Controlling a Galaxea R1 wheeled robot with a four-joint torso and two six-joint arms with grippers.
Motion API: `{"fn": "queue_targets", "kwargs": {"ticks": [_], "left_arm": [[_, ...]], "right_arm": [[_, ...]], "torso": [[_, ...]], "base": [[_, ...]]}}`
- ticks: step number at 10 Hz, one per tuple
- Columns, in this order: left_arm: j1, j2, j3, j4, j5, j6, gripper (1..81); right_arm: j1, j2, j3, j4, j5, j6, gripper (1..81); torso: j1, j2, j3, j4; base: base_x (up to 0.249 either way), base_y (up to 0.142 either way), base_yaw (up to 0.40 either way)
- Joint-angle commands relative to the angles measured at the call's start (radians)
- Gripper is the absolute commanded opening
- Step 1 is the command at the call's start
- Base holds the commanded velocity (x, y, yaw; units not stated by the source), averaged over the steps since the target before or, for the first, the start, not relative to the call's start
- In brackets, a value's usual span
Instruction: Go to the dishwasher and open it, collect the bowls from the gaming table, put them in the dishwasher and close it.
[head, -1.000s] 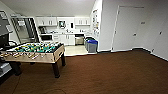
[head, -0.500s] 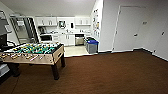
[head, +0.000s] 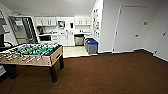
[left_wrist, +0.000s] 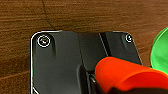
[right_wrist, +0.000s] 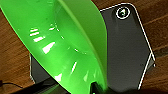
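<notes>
A bright green bowl (right_wrist: 67, 47) sits large against the right wrist, tilted on edge, its rim running down into the base of the right gripper, which looks pinched on that rim, though the fingers themselves are hard to make out; in the left wrist view an orange bowl (left_wrist: 125, 73) lies close over the dark plate, and whether the left gripper is clamped on it I cannot tell; brown wood-grained floor lies beneath both; ahead, the kitchenette holds the grey-fronted dishwasher (head: 79, 40) under the counter, well apart from the robot, with the blue-lidded bin (head: 92, 46) near it and the foosball table (head: 32, 53) to the left; I judge the carrying step is in hand; loading calls for reaching the dishwasher with both bowls kept steady
</notes>
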Motion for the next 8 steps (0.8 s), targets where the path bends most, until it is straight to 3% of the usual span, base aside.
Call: {"fn": "queue_targets", "kwargs": {"ticks": [1, 3, 8], "left_arm": [[-0.042, -0.010, 0.003, 0.021, 0.033, 0.002, 1.0], [-0.040, -0.012, 0.003, 0.021, 0.033, 0.002, 1.0], [-0.039, -0.013, 0.003, 0.021, 0.032, 0.002, 1.0]], "right_arm": [[0.032, 0.009, 0.012, -0.023, -0.078, -0.007, 1.0], [0.033, 0.011, 0.012, -0.023, -0.078, -0.007, 1.0], [0.036, 0.012, 0.012, -0.031, -0.078, -0.007, 1.0]], "torso": [[0.000, 0.000, 0.000, 0.000], [0.000, 0.000, 0.000, 0.000], [0.000, 0.000, 0.000, 0.000]], "base": [[0.145, -0.067, 0.000], [0.141, -0.067, 0.000], [0.084, 0.000, 0.000]]}}
